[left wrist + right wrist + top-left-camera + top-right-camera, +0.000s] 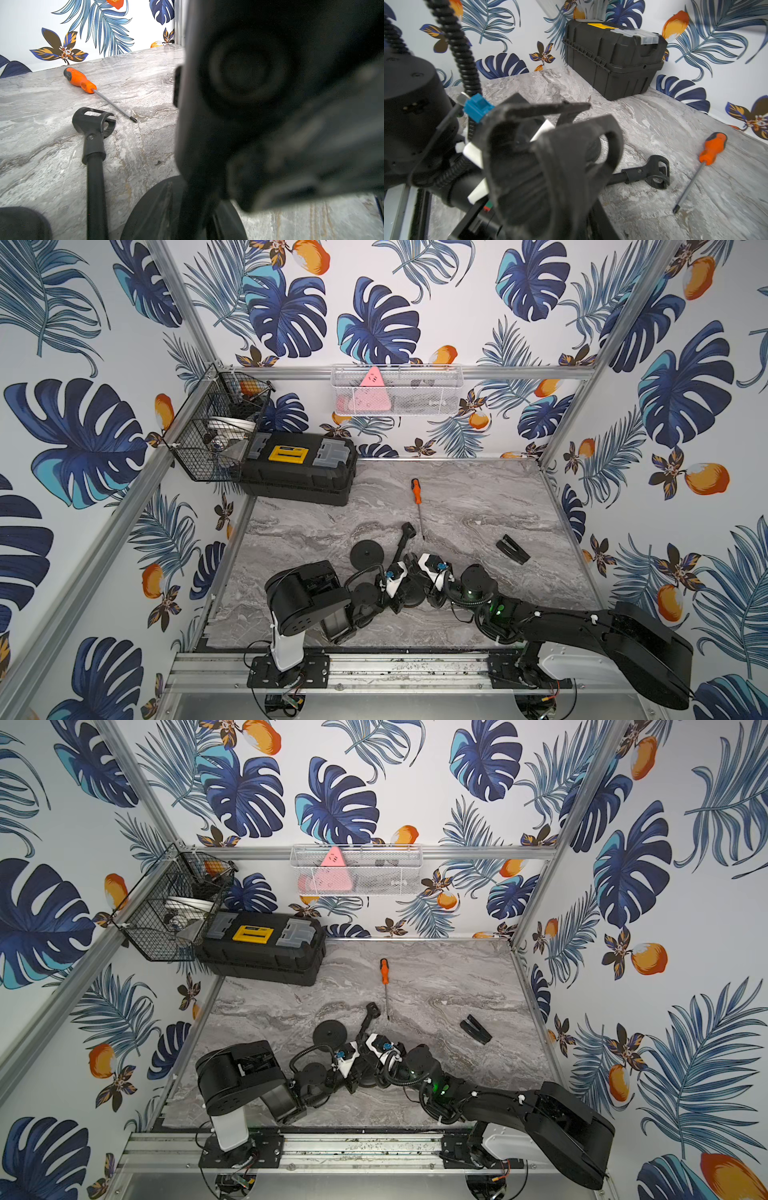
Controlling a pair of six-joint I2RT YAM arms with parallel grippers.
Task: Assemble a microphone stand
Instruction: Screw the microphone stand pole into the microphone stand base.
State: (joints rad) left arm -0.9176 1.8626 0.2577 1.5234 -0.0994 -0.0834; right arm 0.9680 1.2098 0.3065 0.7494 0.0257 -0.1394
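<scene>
The table (478,497) bears a toolbox (299,472) at its far left corner. At front middle, the left gripper (400,568) and right gripper (412,561) crowd the near end of the pole (401,545); their jaws are hidden, so I cannot tell if they grip. The pole lies flat, a round base (367,554) just beside it, a screwdriver (417,506) near its clip end.

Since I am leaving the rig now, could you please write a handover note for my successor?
Left gripper and right gripper meet low over the near end of the pole; grip cannot be told.
Pole with mic clip lies flat; base disc flat beside it, not joined.
Screwdriver and small black part lie farther off.
Done: clip on pole. Left: join pole to base, stand it up.
</scene>
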